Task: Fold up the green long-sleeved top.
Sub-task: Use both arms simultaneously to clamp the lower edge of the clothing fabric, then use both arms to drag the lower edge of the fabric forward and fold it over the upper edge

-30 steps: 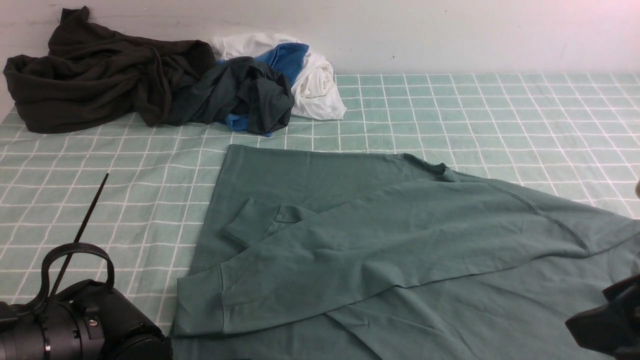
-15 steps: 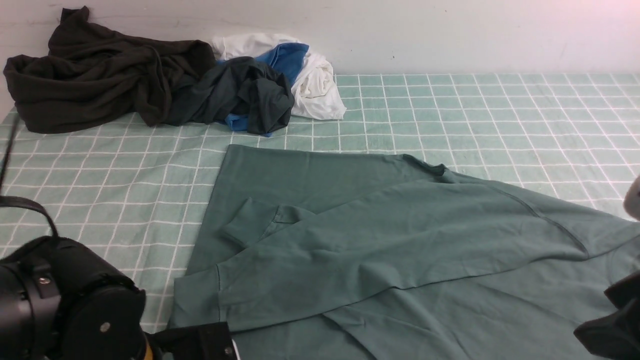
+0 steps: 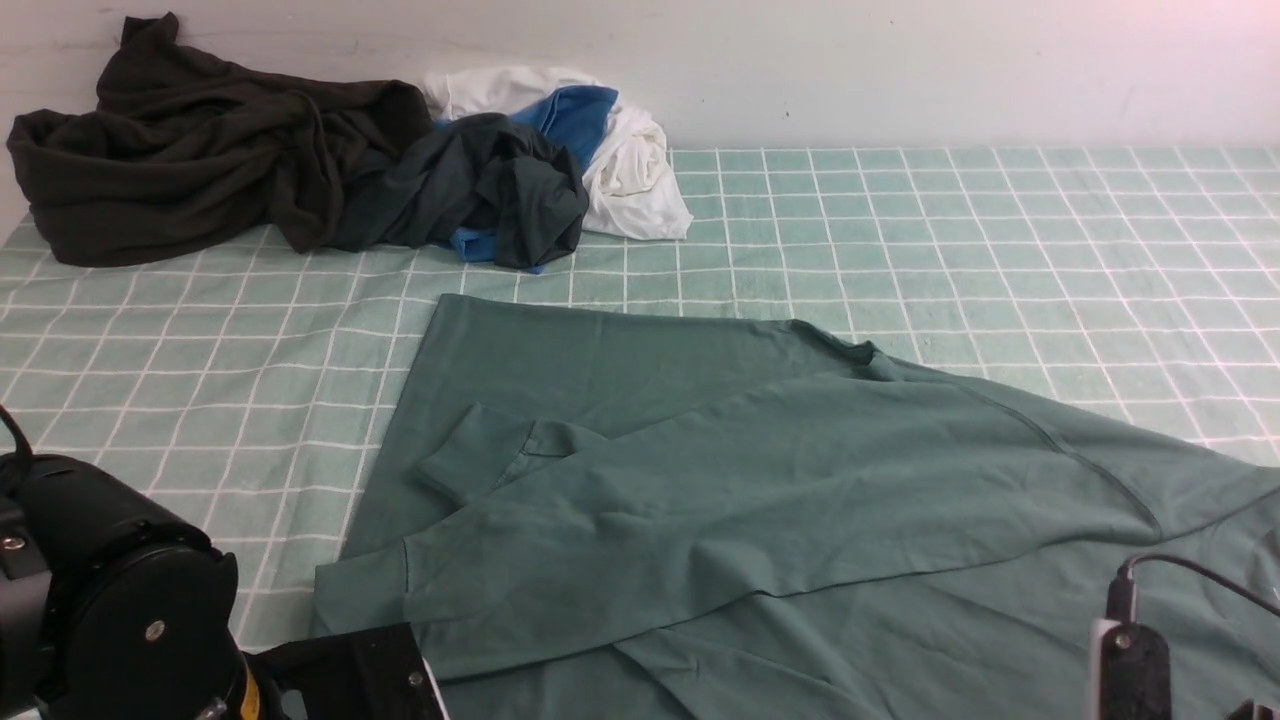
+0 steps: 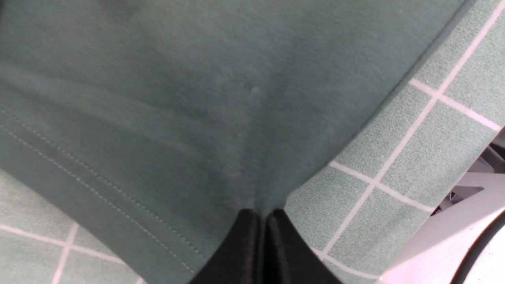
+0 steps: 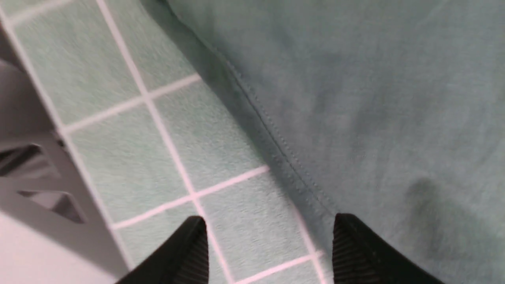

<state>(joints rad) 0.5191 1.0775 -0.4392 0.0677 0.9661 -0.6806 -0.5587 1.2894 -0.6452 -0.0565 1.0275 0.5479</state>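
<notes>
Green long-sleeved top (image 3: 700, 480) is lying spread on the checked cloth (image 3: 1000, 220); left gripper (image 4: 262, 215) is pinching its hem at seven o'clock; right gripper (image 5: 268, 223), jaws spread, is straddling the five o'clock edge, seemingly preparing a two-corner lift.

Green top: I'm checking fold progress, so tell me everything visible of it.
The green top is a plain, matte, soft knit with stitched hems, lying mostly flat on the checked tablecloth. One long sleeve is laid across the body, its cuff toward the robot's left; a second cuff peeks out beneath it. Light creases run across it. The left tool is shut, pinching its edge; the right tool is open over its hem.
</notes>
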